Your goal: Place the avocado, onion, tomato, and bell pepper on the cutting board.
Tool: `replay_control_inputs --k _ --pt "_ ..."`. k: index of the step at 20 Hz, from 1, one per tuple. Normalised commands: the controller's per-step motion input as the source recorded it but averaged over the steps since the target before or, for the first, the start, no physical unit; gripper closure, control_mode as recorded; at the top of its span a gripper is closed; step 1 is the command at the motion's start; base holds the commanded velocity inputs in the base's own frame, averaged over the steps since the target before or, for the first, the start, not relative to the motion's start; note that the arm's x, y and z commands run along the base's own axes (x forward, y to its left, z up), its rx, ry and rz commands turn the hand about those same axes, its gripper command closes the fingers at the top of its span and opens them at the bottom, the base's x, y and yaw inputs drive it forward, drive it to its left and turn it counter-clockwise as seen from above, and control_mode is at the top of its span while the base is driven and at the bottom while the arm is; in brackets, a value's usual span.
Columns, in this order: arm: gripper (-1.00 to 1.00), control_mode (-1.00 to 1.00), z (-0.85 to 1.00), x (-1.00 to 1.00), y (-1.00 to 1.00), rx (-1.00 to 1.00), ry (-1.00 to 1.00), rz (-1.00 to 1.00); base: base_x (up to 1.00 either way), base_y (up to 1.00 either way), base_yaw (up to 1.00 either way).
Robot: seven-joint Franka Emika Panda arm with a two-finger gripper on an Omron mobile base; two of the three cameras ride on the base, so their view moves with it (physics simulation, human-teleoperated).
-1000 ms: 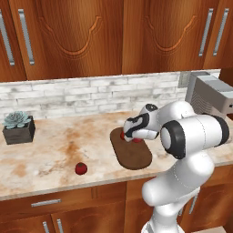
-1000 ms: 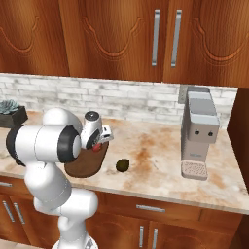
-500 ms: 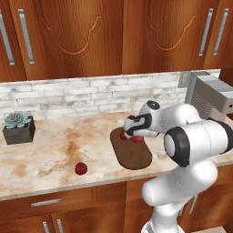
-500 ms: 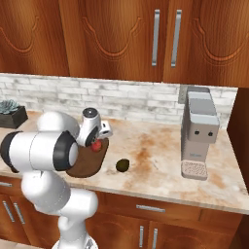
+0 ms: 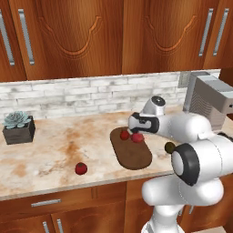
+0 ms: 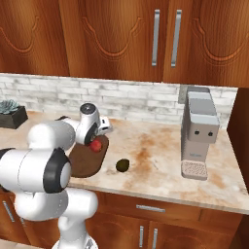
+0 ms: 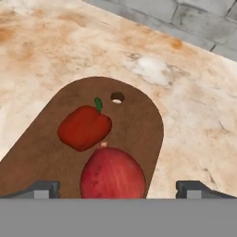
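The dark brown cutting board [image 5: 132, 157] [image 6: 85, 165] [image 7: 41, 152] lies on the counter. A red bell pepper [image 7: 84, 127] [image 5: 124, 134] with a green stem and a red onion [image 7: 112, 175] [image 5: 138, 138] [image 6: 96, 144] rest on it, close together. My gripper [image 7: 118, 190] [image 5: 135, 129] [image 6: 99, 137] hovers just above the onion, open, with its fingertips [image 7: 44, 189] wide on either side of it and apart from it. A dark avocado [image 6: 122, 165] [image 5: 169, 147] sits on the counter right of the board. The red tomato [image 5: 81, 168] lies left of the board near the counter's front edge.
A grey coffee machine [image 6: 197, 133] [image 5: 207, 98] stands at the right end of the counter. A potted succulent [image 5: 19, 127] [image 6: 10, 113] sits at the far left against the brick backsplash. Wooden cabinets hang above.
The jaws have spread a little wider over the onion, which stays on the board. The arm's elbow has swung lower and closer to the cameras.
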Motion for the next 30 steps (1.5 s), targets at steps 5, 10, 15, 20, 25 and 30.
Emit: replay_control_inputs --k 5,10,15,20,25,30 --pt "-1.0 -1.0 0.14 -0.37 -0.41 0.0 0.05 -0.05 0.0 0.0 0.0" --pt "-1.0 -1.0 0.01 -0.42 -0.47 0.0 0.04 -0.1 0.0 0.0 0.0" --pt "-1.0 -1.0 -0.02 -0.4 -0.51 -0.01 0.01 -0.11 0.0 0.0 0.0" --pt "-1.0 -1.0 -0.25 -0.38 -0.39 -0.01 -0.01 -0.11 0.0 0.0 0.0" --pt "-1.0 -1.0 -0.3 -0.24 -0.3 0.0 -0.04 -0.09 0.0 0.0 0.0" --pt "-1.0 -1.0 -0.17 -0.15 -0.27 0.0 -0.03 -0.08 0.0 0.0 0.0"
